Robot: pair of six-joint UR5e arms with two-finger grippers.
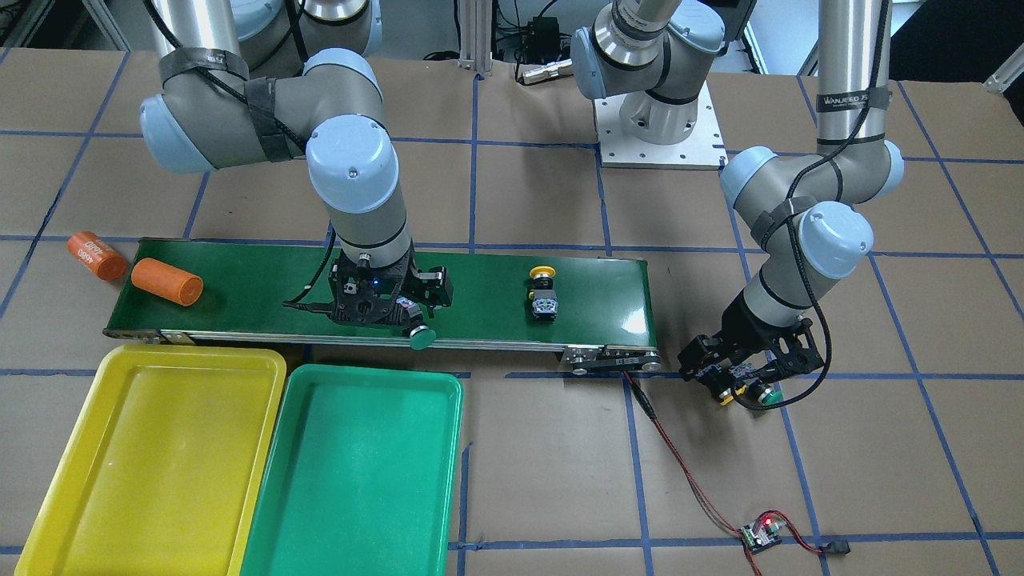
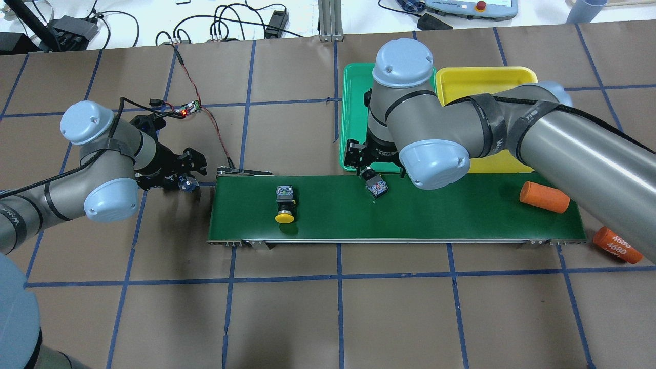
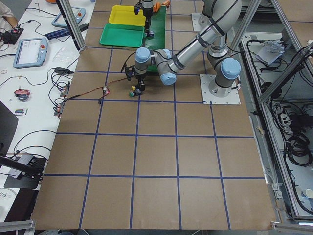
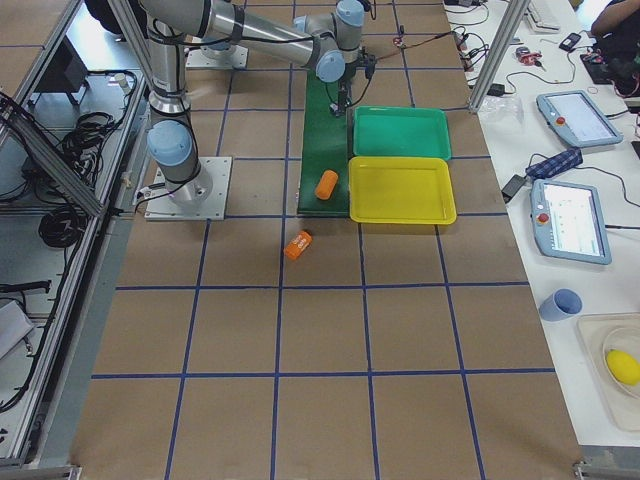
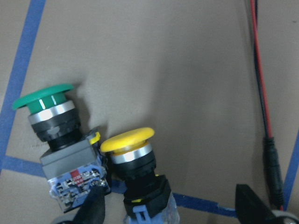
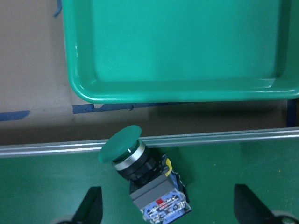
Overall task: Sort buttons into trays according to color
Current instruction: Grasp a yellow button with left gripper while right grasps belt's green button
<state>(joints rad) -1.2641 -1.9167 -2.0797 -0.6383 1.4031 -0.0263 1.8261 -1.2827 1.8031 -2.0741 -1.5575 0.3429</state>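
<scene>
A: Start at the overhead view's left. What has the left gripper (image 5: 173,210) got?

B: Nothing. Its fingers stand spread over two black push-button switches that lie touching on the brown paper table (image 2: 287,307), off the belt's end. The green-capped switch (image 5: 56,135) is beside one finger. The yellow-capped switch (image 5: 133,163) is between the fingers.

A: Next along?

B: A second yellow-capped button (image 2: 284,202) lies alone on the dark-green conveyor belt (image 2: 435,215), between the two arms.

A: And the right gripper (image 6: 168,210)?

B: Spread too, straddling the other green-capped button (image 6: 135,163). That one lies skewed to the fingers, its cap overhanging the belt's rail toward the green plastic tray (image 6: 177,91), just across a bare strip of table. The right arm is nearer, so I'd judge a short carry. The yellow plastic tray (image 2: 487,79) sits just beside the green one.
</scene>
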